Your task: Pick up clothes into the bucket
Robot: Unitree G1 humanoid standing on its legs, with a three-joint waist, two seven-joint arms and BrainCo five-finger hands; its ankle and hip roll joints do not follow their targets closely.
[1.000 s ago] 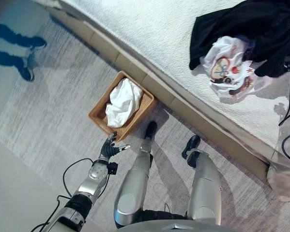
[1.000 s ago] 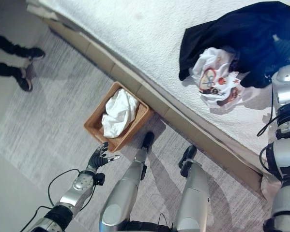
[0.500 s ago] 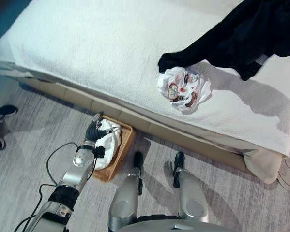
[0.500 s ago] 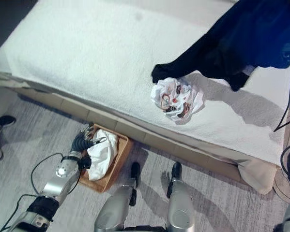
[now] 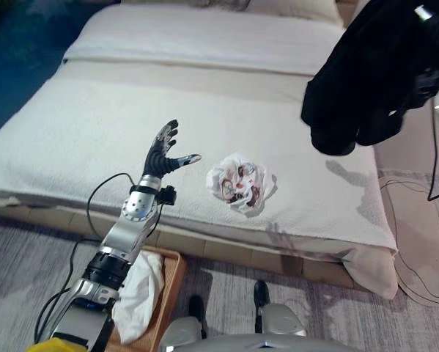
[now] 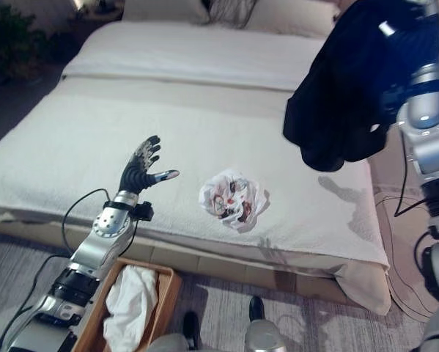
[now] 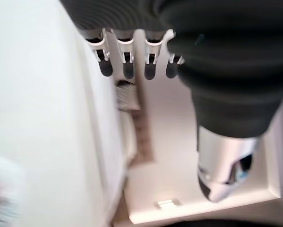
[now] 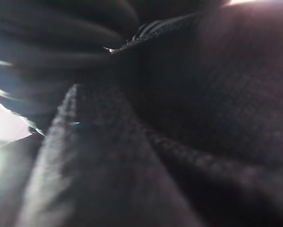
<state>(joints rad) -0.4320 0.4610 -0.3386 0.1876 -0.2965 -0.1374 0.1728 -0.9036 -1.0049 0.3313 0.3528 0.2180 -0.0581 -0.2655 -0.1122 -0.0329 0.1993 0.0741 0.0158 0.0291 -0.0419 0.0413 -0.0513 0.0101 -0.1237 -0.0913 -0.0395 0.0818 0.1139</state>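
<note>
Your black garment (image 5: 373,81) rose off the bed (image 5: 94,125) since the earlier frame and hung from the right arm, its hand buried in cloth (grip not readable). The printed white garment (image 5: 239,181) lay crumpled on the bed. Your left hand (image 5: 162,150) hovered beside it, fingers spread. The basket (image 6: 164,293) held white cloth (image 6: 129,304) on the floor.

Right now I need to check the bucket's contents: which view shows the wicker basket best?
The right eye view: the wicker basket lies on the floor beside the bed, white cloth inside, though the left arm overlaps one end. The left eye view has more of it hidden by the arm. I cannot make out the basket in either wrist view.
</note>
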